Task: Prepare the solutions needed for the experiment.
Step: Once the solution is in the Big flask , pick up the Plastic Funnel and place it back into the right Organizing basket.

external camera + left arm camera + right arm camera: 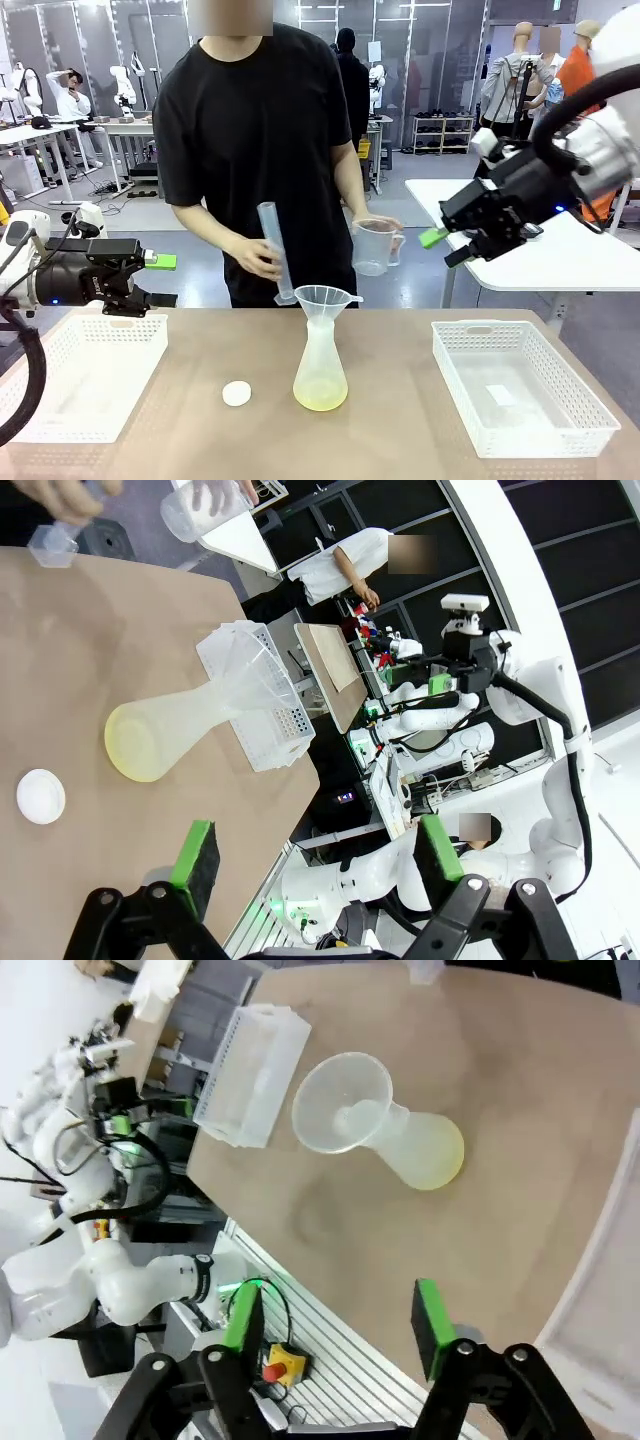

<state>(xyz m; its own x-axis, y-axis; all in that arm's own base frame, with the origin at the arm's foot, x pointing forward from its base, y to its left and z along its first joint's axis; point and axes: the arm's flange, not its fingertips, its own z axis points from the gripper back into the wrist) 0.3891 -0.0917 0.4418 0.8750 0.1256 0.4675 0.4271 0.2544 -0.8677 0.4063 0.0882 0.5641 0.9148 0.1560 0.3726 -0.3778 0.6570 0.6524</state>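
A translucent white conical flask [320, 355] stands at the table's middle with a clear funnel [325, 297] in its neck. The solutions [320, 398] are a shallow pale yellow-green layer in its base, also seen in the left wrist view [138, 748] and the right wrist view [432, 1163]. My left gripper [162, 280] hovers open over the table's left edge, empty. My right gripper [445, 248] is open and empty, raised high at the right, close to the clear jug [375, 246] in the person's hand. The person's other hand holds a measuring cylinder [272, 250].
A small white cap [237, 393] lies left of the flask. One white basket [85, 385] sits at the table's left, another white basket [520, 425] at the right. Bare tabletop surrounds the flask.
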